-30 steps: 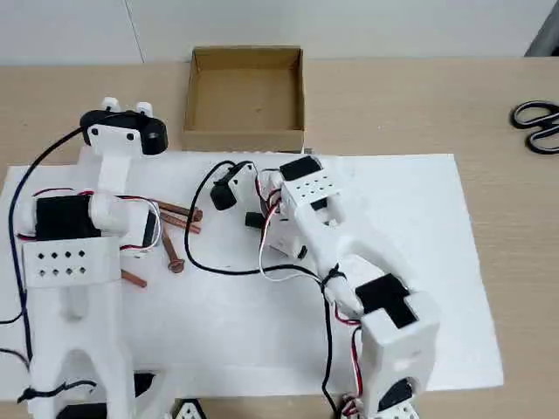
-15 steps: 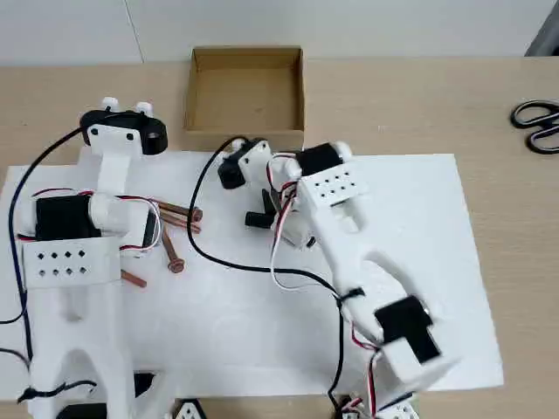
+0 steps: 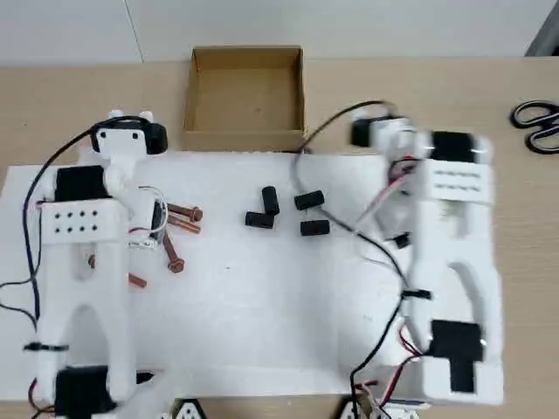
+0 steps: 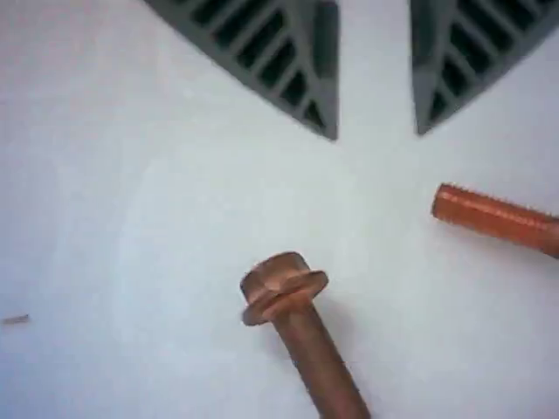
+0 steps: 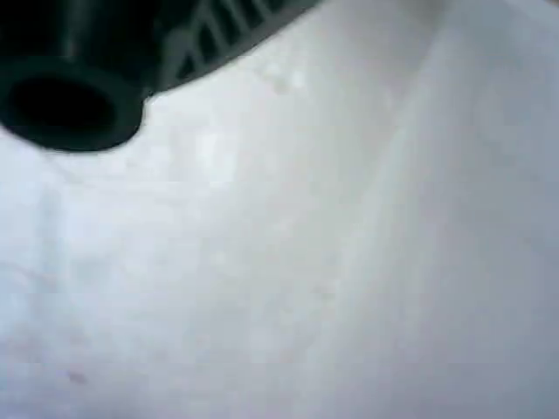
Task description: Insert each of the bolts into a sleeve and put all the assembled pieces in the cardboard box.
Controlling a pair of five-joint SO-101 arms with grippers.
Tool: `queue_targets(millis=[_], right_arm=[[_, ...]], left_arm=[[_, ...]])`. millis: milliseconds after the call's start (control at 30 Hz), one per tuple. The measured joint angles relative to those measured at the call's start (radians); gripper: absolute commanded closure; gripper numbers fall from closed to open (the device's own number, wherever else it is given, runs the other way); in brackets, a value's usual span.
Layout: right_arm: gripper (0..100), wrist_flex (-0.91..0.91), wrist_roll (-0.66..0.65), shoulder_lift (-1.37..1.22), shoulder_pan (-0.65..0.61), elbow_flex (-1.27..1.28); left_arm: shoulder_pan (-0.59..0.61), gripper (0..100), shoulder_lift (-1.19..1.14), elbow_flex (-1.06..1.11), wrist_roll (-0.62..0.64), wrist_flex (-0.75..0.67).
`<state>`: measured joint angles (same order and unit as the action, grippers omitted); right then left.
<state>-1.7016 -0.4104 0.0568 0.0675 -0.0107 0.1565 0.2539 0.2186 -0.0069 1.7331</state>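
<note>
1. High view: copper bolts (image 3: pixel 179 212) with flanged heads and threaded shanks lie scattered on a white sheet (image 3: pixel 262 323). Four short black tubular sleeves (image 3: pixel 271 200) cluster mid-sheet, well apart from them.
2. The open-topped cardboard box (image 3: pixel 244 140) sits on the tan tabletop (image 3: pixel 393 87), just past the sheet's far edge.
3. The left arm (image 3: pixel 83 227) hangs over the bolts, left jaws released. Its ribbed grey fingertips (image 4: pixel 288 61) are parted near one bolt (image 4: pixel 301 340).
4. The right arm (image 3: pixel 450 218) runs along the sheet's right side, right jaws grasping a hollow black sleeve (image 5: pixel 70 105).
5. Scissors (image 3: pixel 534 125) lie near the tabletop's right edge.
</note>
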Motion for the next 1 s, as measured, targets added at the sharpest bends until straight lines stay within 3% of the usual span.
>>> queue_targets(millis=[133,333,500,633,1000], right_arm=[[99.5,-0.003,0.023,0.089,0.114,0.014],[99.5,-0.003,0.025,0.244,0.269,0.189],[99.5,-0.005,0.025,0.367,0.373,0.336],[99.5,-0.005,0.005,0.450,0.417,0.407],[99.5,-0.008,0.000,0.542,0.440,0.417]], left_arm=[[0.057,96,-0.012,-0.006,0.074,0.000],[0.204,96,-0.015,0.002,0.371,0.000],[0.242,99,-0.015,0.060,0.414,0.000],[0.250,99,-0.015,0.117,0.451,-0.002],[0.253,99,-0.015,0.226,0.698,-0.006]])
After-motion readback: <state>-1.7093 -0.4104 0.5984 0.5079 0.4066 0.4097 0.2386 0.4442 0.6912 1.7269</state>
